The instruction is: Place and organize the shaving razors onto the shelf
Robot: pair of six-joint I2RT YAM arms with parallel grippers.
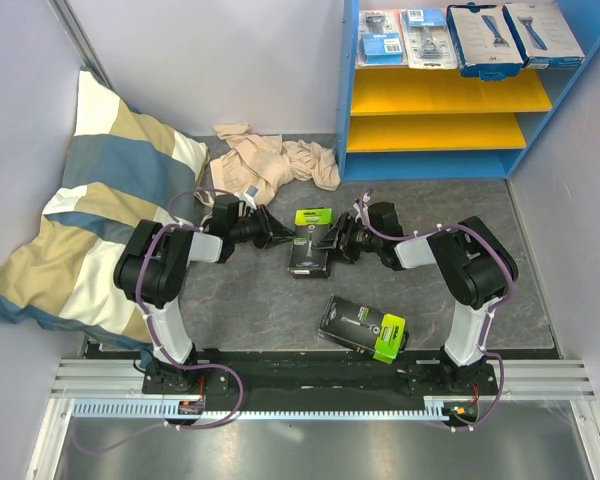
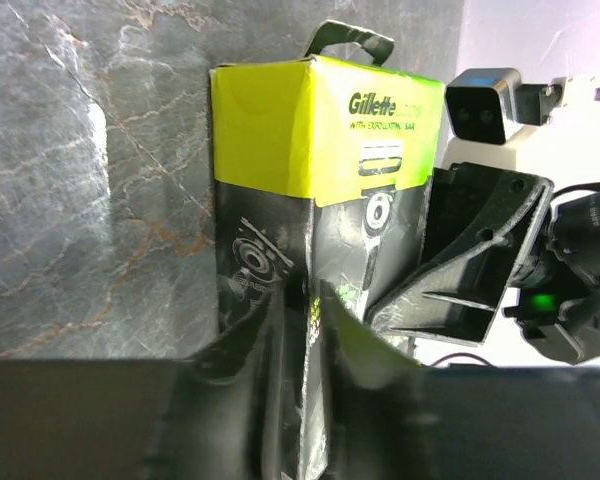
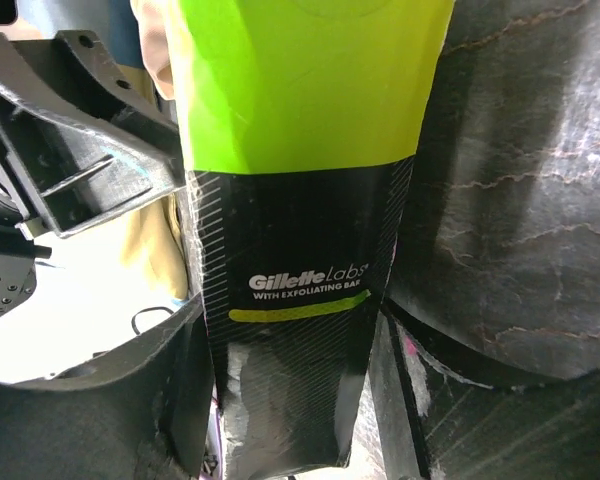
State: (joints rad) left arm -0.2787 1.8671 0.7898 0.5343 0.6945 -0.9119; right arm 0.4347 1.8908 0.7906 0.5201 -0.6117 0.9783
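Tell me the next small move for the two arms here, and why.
Probably open the left gripper. Only the right gripper appears closed on the black box, and it is on the side nearer the shelf, whose top board already holds four packs. The left one must open before it can grasp the box.
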